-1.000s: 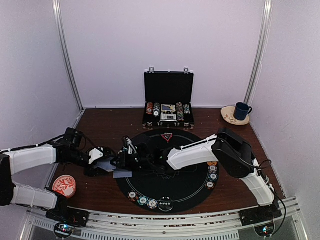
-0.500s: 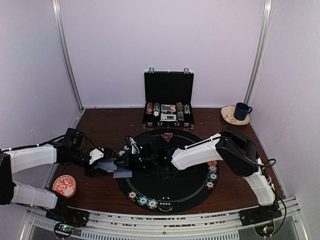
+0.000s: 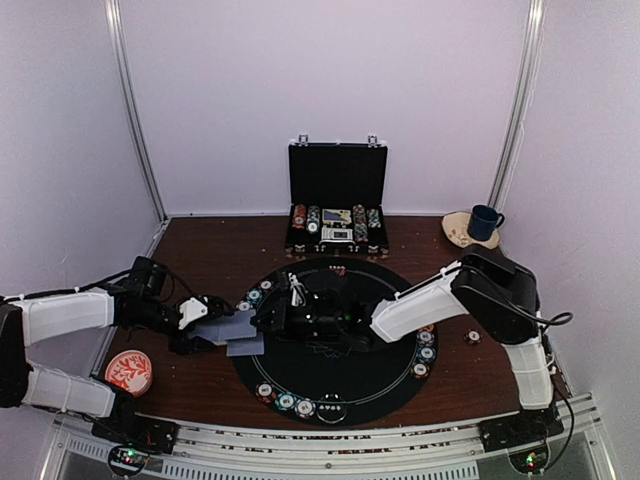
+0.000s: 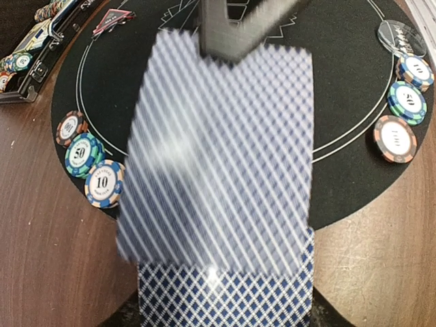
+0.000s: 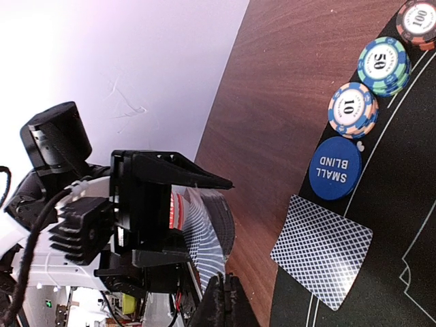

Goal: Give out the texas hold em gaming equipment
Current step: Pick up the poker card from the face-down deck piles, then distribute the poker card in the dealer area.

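My left gripper [image 3: 220,330] is shut on a deck of blue-backed playing cards [image 4: 225,300], held just off the left rim of the black round mat [image 3: 330,375]. My right gripper [image 5: 225,289] reaches across the mat and is shut on the top card [image 4: 218,157], which is blurred and half slid off the deck. In the left wrist view its dark fingers [image 4: 231,30] sit on the card's far end. One card [image 5: 321,251] lies face down on the mat beside the blue small-blind button [image 5: 334,168]. Three chips [image 5: 353,109] line the rim there.
An open black briefcase [image 3: 337,215] with chip rows stands at the back. A blue mug [image 3: 485,222] sits on a saucer at the back right. A red-and-white dish [image 3: 128,370] lies front left. More chips [image 3: 295,403] line the mat's front and right rims; a red triangle marker [image 4: 112,20] lies at its far edge.
My right gripper has shut on the top card and drawn back to the right, sliding the card off the deck. The left arm has held still.
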You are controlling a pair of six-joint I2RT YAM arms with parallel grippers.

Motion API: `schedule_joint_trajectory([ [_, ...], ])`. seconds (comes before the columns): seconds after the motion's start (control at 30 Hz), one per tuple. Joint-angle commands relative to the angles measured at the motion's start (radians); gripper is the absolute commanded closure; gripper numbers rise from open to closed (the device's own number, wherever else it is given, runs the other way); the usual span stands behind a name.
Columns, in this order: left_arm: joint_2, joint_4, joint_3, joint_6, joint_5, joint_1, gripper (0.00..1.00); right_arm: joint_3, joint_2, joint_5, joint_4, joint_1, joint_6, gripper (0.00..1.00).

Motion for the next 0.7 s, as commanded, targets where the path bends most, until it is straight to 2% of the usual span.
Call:
schedule_joint_trajectory([
  [0.0, 0.005, 0.036, -0.003, -0.015, -0.004, 0.004, 0.90, -0.106, -0.095, 0.054, 0.155, -0.012, 0.044, 1.00],
  [0.3, 0.004, 0.054, -0.006, -0.034, -0.021, 0.003, 0.90, -0.411, -0.257, 0.270, 0.316, 0.003, 0.111, 1.00],
  [0.47, -0.004, 0.064, -0.007, -0.047, -0.035, 0.005, 0.90, -0.617, -0.359, 0.494, 0.402, 0.065, 0.154, 1.00],
  [0.67, -0.013, 0.068, -0.010, -0.061, -0.047, 0.005, 0.90, -0.829, -0.428, 0.779, 0.509, 0.203, 0.231, 1.00],
])
